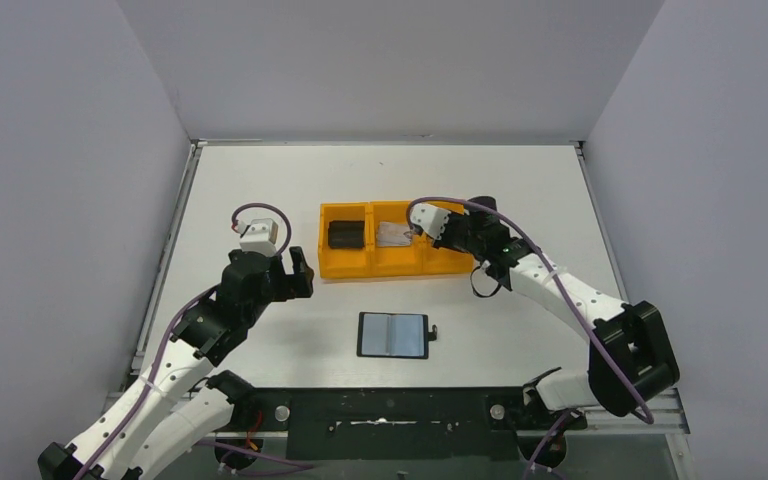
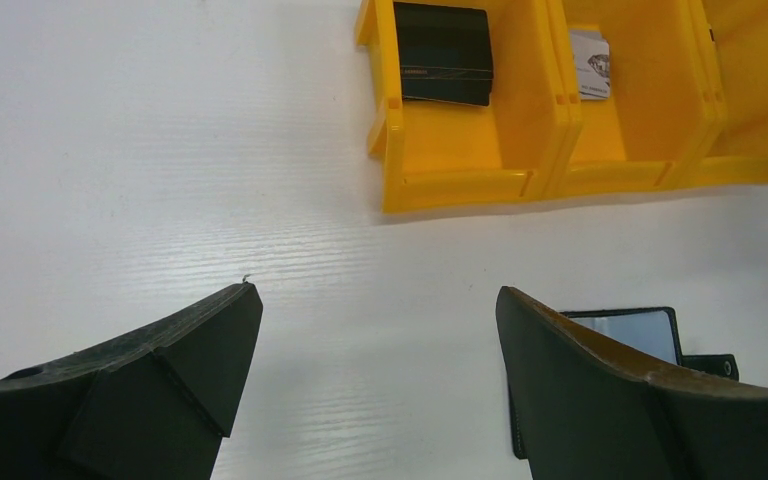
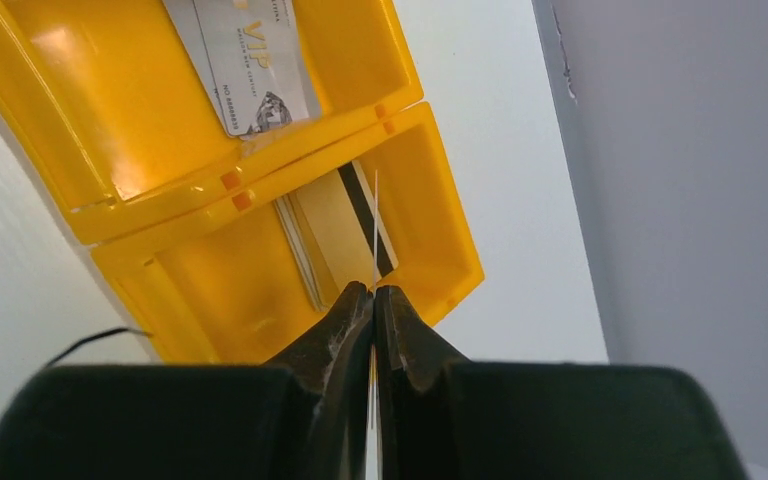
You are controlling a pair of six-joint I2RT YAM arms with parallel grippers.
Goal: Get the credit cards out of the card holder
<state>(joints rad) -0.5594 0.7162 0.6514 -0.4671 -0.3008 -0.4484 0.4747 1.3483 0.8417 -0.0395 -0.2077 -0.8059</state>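
Note:
The card holder (image 1: 393,335) lies open and flat on the table, its blue-grey pockets up; its corner shows in the left wrist view (image 2: 630,328). A silvery-grey card (image 1: 395,234) lies in the middle compartment of the orange tray (image 1: 345,268), also in the right wrist view (image 3: 245,65). A gold card with a dark stripe (image 3: 335,225) lies in the right compartment. My right gripper (image 3: 373,290) hangs over that compartment, shut on a thin card (image 3: 375,215) seen edge-on. My left gripper (image 2: 375,300) is open and empty over bare table, left of the holder.
Flat black cards lie in the tray's left compartment, also in the left wrist view (image 2: 443,53). The tray (image 2: 460,180) stands mid-table, behind the holder. Grey walls enclose the table on three sides.

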